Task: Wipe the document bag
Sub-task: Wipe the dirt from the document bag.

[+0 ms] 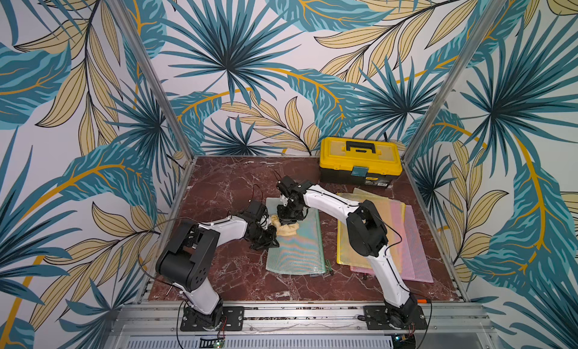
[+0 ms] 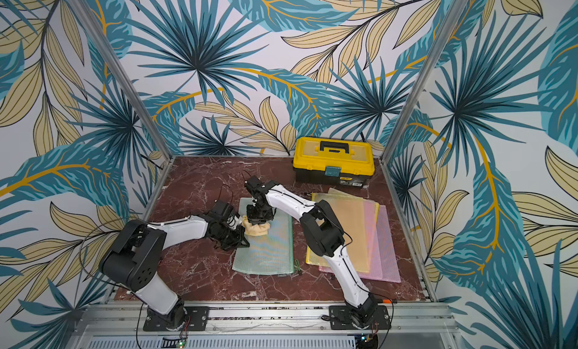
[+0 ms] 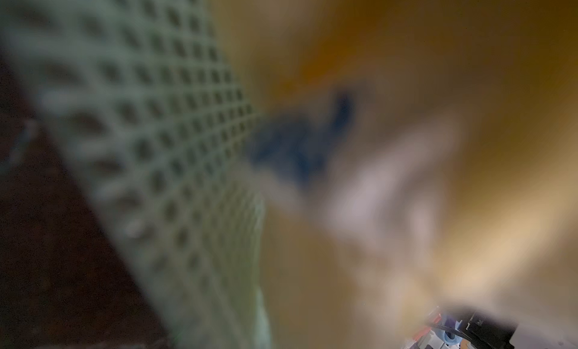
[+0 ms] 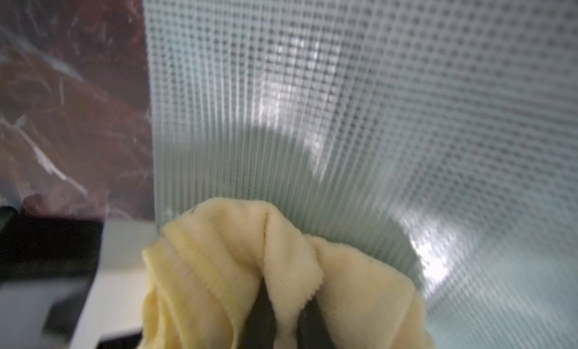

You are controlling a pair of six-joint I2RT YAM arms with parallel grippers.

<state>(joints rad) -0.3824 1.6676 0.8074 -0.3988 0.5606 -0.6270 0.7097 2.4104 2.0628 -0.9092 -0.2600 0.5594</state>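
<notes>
A pale green mesh document bag [image 1: 294,247] [image 2: 266,253] lies flat in the middle of the marble table. A crumpled yellow cloth [image 1: 287,228] [image 2: 258,229] rests on its far half. My right gripper [image 1: 290,218] [image 4: 286,303] comes down from above and is shut on a fold of the cloth [image 4: 219,253], with the bag's mesh [image 4: 344,97] right under it. My left gripper [image 1: 271,238] [image 2: 242,238] lies low at the bag's left edge, beside the cloth. Its wrist view is badly blurred, showing mostly green mesh [image 3: 140,128] and a tan mass; its jaws are hidden there.
A yellow and black toolbox [image 1: 359,160] stands at the back right. A stack of yellow and pink mesh bags [image 1: 403,238] lies right of the green one, partly under my right arm. Metal frame posts and rails border the table [image 1: 225,181].
</notes>
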